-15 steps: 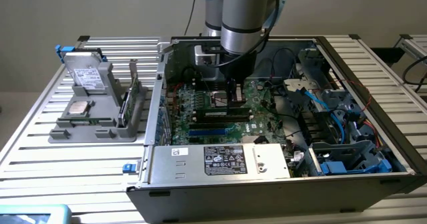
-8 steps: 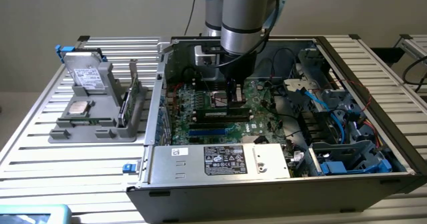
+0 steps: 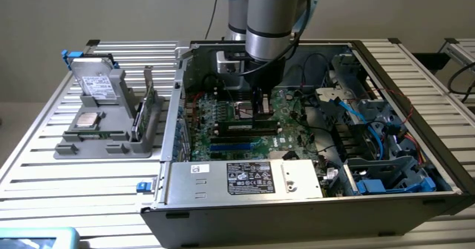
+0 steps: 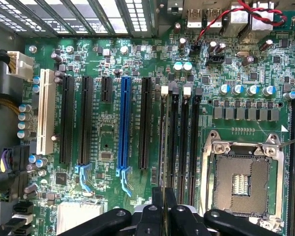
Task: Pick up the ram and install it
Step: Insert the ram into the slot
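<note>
We see the claw (image 3: 260, 114) lowered into the open computer case (image 3: 297, 215), over the green motherboard (image 3: 222, 113). The ram (image 3: 245, 128) stands on edge directly beneath it, lined up along one of the black memory slots, and the claw meets its upper edge. In the wrist view the claw (image 4: 163, 209) is clenched, its two fingers (image 4: 173, 216) pinched close on the thin stick. The ram (image 4: 162, 147) appears there edge-on in the slot that lies between the blue slot (image 4: 123, 123) and the empty processor socket (image 4: 241, 182). We cannot tell whether it is fully seated. A grey holder (image 3: 111, 143) sits on the worktop (image 3: 74, 177), well apart from the claw.
</note>
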Robot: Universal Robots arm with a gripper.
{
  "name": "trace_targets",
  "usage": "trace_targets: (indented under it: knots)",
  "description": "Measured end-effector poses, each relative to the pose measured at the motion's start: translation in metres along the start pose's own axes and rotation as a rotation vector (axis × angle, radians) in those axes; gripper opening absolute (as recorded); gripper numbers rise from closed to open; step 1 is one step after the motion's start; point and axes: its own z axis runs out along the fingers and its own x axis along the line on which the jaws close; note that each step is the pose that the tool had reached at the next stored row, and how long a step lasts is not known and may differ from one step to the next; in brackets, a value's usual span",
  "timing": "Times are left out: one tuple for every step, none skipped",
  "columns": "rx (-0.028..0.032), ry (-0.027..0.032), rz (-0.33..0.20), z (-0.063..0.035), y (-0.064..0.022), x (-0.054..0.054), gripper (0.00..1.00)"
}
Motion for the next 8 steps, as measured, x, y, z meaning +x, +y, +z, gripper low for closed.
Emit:
trace_targets:
  knots:
    - [0.0001, 0.0, 0.0, 0.0003, 0.0, 0.0, 0.13]
    - [0.0001, -0.0001, 0.0, 0.0007, 0.0, -0.0001, 0.13]
    - [0.0002, -0.0001, 0.0, 0.0013, -0.0001, -0.0002, 0.13]
    - [0.0003, 0.0, 0.0, 0.0018, -0.0001, -0.0002, 0.13]
    - [0.0004, 0.0001, 0.0, 0.0021, 0.0, -0.0002, 0.13]
    - [0.0007, 0.0003, 0.0, 0.0022, 0.0, -0.0002, 0.13]
    - [0.0011, 0.0003, 0.0, 0.0023, 0.0, -0.0002, 0.13]
    - [0.0013, 0.0003, 0.0, 0.0023, 0.0, -0.0003, 0.13]
